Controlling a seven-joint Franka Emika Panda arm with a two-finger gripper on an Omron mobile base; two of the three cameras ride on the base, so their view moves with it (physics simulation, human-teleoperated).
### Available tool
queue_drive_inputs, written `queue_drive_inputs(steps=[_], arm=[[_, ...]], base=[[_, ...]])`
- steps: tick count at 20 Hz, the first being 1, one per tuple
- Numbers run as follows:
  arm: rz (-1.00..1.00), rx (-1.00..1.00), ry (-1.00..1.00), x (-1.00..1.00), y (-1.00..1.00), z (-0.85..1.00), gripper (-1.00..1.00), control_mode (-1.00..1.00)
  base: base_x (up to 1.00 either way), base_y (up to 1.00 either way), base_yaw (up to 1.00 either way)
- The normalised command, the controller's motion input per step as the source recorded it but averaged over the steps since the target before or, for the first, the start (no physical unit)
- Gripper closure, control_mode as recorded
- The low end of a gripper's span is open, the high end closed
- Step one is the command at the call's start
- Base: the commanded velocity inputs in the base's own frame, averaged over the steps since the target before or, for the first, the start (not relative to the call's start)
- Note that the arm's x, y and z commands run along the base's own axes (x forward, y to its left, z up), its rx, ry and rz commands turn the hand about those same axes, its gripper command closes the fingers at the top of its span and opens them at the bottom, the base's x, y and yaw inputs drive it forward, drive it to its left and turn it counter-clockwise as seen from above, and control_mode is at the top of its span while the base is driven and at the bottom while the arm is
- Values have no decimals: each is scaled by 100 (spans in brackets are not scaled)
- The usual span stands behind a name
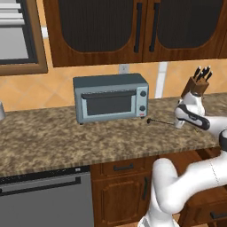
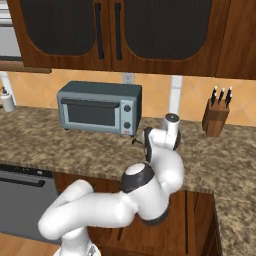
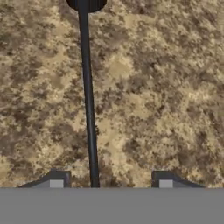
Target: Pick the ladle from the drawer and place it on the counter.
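With my hand low over the counter [image 3: 166, 87], the ladle [image 3: 88, 100] lies flat on the stone: in the hand view its handle runs from the bottom centre straight up, with the round bowl cut off at the top edge. My fingertips [image 3: 56, 183] stand apart at the bottom of that view, one on each side of the handle, neither touching it. Gripper [image 3: 110, 183] is spread, clamped on nothing; the handle passes left of the midpoint between the tips.

Left base view: the ladle [image 1: 160, 121] is a thin dark line at mid-right of the frame, just in front of the toaster oven's [image 1: 111, 97] lower right corner, bowl end toward the oven. My wrist covers its far end. A knife block [image 1: 196, 84] stands behind my hand, upper right.

Right base view: the ladle's bowl end [image 2: 135, 142] pokes out left of my wrist near frame centre, close to the oven [image 2: 99, 107]. Knife block [image 2: 216, 116] sits well apart at right.

Drawer [image 1: 201, 156] is open at lower right of the left base view, mostly hidden by my arm.
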Motion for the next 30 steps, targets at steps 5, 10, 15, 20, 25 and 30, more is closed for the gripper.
queue_drive_inputs(steps=[5, 10, 15, 20, 25, 30], arm=[[-1, 10, -28, -100, 14, 39, -100, -100], [0, 0, -9, -100, 57, 60, -100, -100], [3, -8, 22, -100, 48, 55, -100, -100], [1, 0, 30, -90, 77, 45, -100, -100], [7, -5, 2, -11, 100, 19, -100, -100], [-2, -4, -1, 11, 100, 1, -100, -100]], base=[[0, 0, 0], [0, 0, 0], [0, 0, 0], [0, 0, 0], [0, 0, 0], [0, 0, 0]])
